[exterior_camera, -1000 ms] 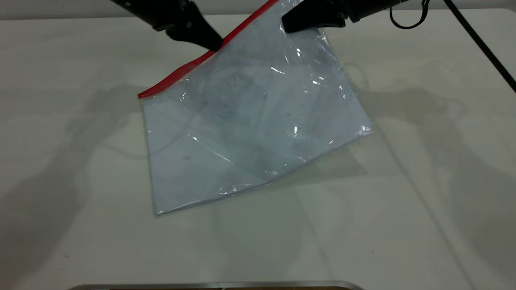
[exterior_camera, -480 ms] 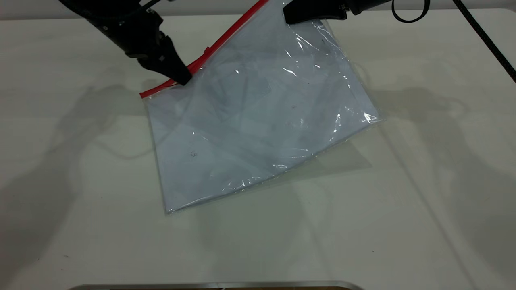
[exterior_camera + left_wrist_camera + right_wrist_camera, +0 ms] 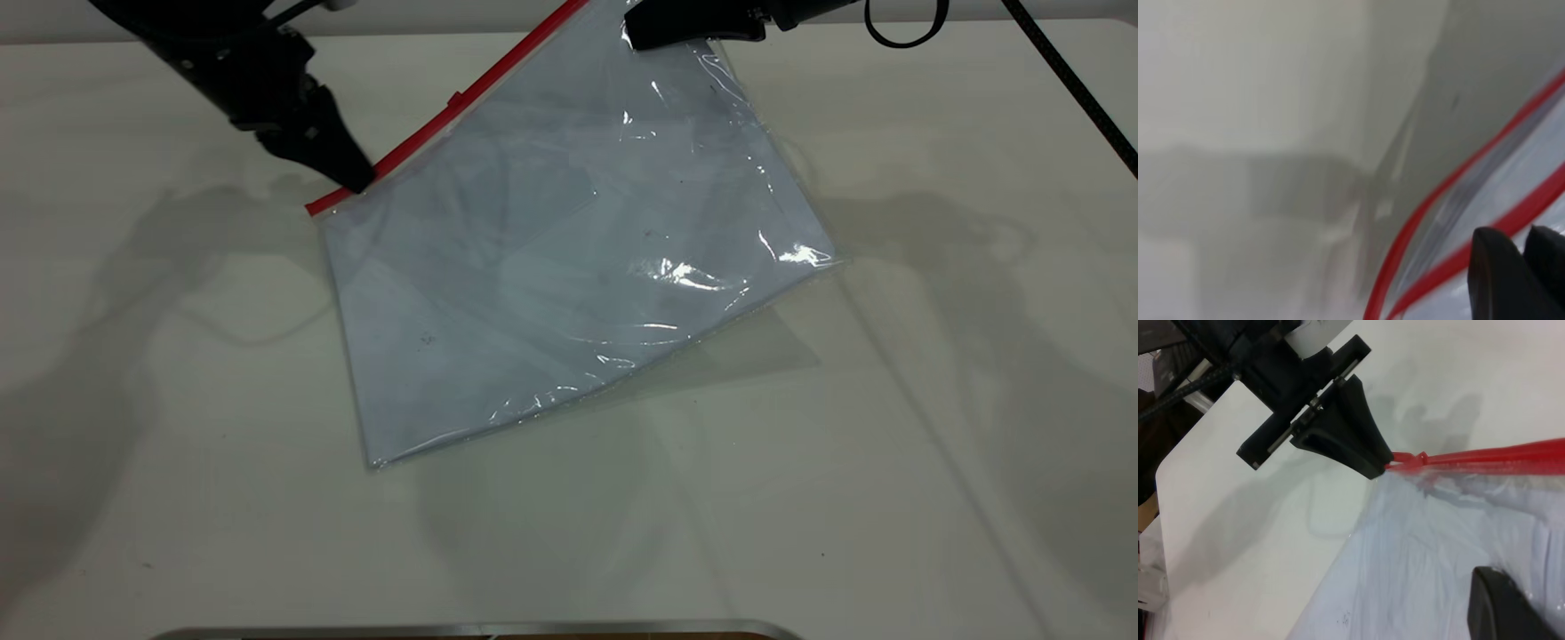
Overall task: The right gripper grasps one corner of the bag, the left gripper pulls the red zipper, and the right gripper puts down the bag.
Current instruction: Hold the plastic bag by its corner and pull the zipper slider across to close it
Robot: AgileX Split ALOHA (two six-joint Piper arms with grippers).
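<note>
Holding up the far end of the bag [image 3: 569, 258] by its red-strip corner [image 3: 613, 13] — right gripper [image 3: 633, 34] pinched tight on it at the back of the table [image 3: 933, 498]. Sloping down from there, low clear edge resting on the table. At the red zipper [image 3: 427, 133] near its low end — left gripper [image 3: 357, 182], tips partly open at the strip, small slider tab [image 3: 454, 100] higher up the strip

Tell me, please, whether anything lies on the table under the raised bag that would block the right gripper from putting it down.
Nothing visible does. The right gripper holds the bag up by its far corner, and the white table around and below it looks bare. The left gripper sits at the red zipper's low end.
</note>
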